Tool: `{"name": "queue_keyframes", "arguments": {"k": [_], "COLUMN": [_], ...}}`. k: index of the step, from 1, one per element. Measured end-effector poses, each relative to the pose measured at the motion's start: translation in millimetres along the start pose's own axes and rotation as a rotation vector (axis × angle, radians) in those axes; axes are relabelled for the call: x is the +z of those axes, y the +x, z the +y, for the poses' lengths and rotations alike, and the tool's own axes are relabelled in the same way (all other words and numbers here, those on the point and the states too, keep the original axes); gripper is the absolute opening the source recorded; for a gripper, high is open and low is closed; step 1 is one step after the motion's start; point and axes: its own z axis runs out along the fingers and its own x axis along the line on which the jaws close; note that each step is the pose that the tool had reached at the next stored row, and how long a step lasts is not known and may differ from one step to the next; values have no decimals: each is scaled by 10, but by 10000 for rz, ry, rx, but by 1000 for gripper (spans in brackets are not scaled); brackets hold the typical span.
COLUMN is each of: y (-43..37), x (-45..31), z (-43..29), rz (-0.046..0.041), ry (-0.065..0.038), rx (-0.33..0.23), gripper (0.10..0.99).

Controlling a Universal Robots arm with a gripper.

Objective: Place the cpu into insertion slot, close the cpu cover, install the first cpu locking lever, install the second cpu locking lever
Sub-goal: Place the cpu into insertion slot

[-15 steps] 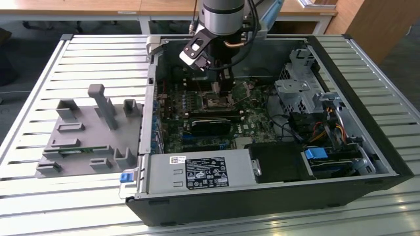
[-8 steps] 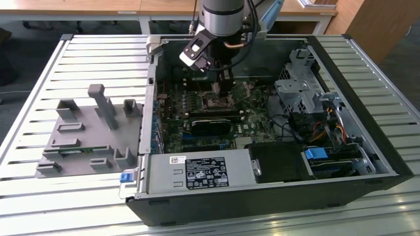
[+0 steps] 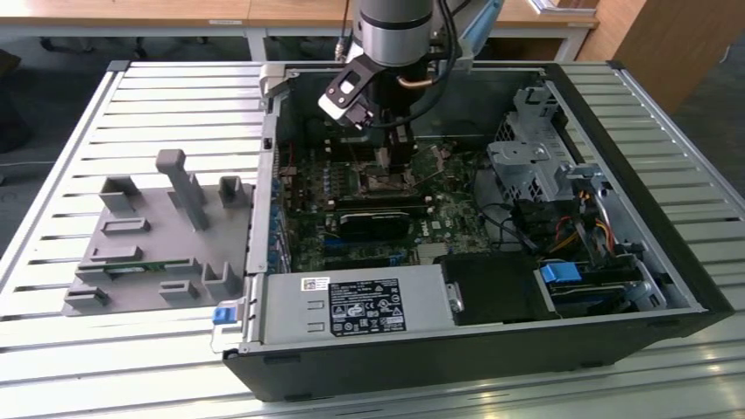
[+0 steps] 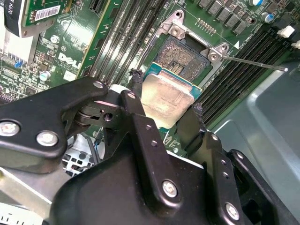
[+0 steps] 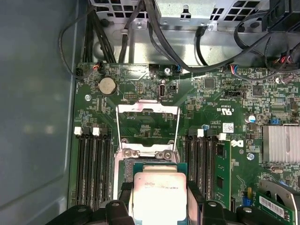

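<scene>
Hovering over the middle of the motherboard (image 5: 140, 89) with the gripper (image 4: 166, 91) jaws clamped on two opposite edges of the chip (image 4: 166, 101), held flat just short of the bare socket (image 4: 180, 54), apparently for level seating, with the cover (image 5: 147, 108) flipped back to leave the opening clear.

Arm (image 3: 396, 30) pointing down, gripper (image 4: 166, 93) low; fingers (image 4: 132, 101) clamped on two edges of the cpu (image 4: 166, 101)
</scene>
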Motion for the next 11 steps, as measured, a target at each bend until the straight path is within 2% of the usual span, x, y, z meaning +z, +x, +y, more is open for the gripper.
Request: {"name": "queue_keyframes", "arguments": {"k": [11], "y": [2], "x": [28], "z": [-3], "rz": [-2], "ry": [-1], "rx": [2], "gripper": [541]}}
